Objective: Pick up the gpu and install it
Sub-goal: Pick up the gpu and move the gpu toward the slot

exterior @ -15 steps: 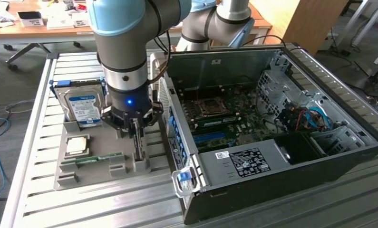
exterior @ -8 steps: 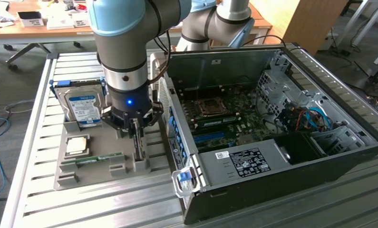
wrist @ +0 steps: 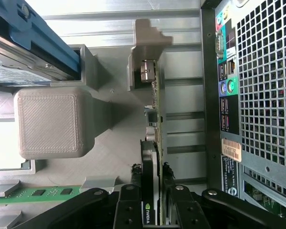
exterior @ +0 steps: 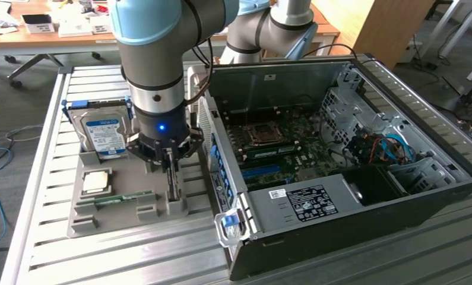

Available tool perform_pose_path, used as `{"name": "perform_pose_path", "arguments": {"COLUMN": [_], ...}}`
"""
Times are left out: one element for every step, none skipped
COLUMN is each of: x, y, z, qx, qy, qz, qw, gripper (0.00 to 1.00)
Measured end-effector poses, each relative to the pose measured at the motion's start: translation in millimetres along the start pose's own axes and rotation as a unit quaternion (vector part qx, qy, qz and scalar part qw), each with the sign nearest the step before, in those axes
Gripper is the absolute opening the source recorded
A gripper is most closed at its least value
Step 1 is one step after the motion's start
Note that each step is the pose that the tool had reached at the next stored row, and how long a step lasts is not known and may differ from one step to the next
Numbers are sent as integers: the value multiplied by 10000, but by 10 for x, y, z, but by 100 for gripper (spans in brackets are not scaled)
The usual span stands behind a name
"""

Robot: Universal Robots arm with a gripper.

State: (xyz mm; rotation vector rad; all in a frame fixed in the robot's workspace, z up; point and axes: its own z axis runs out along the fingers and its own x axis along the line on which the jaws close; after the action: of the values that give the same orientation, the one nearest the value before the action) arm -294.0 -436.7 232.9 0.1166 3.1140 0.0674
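Jaws snug against both faces of upright gpu (wrist: 150, 162)

gpu (exterior: 171, 181) stands on edge in a slot of the grey tray (exterior: 124, 209), on the side nearest the PC case (exterior: 315, 255). Its long axis runs alongside the case's rear panel. It sits directly under my gripper (exterior: 171, 169). From the wrist it's edge-on: thin green board, black cooler with a green logo on one face, silver metal at the far end against the tray's post. Upright, not tilted.
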Motion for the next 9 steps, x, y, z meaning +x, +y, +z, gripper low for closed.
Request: {"name": "perform_pose_path", "arguments": {"x": [0,0,0,0,0,0,0,0,0], "y": [0,0,0,0,0,0,0,0,0], "z": [0,0,0,0,0,0,1,0,0], "qx": [0,0,0,0,0,0,0,0,0], "qy": [-1,-1,-1,-1,-1,-1,-2,-1,-1], "qz": [0,0,0,0,0,0,0,0,0], "qw": [10000,10000,10000,10000,10000,10000,10000,10000,10000], "gripper": [27,27,27,27,27,27,27,27,27]}}
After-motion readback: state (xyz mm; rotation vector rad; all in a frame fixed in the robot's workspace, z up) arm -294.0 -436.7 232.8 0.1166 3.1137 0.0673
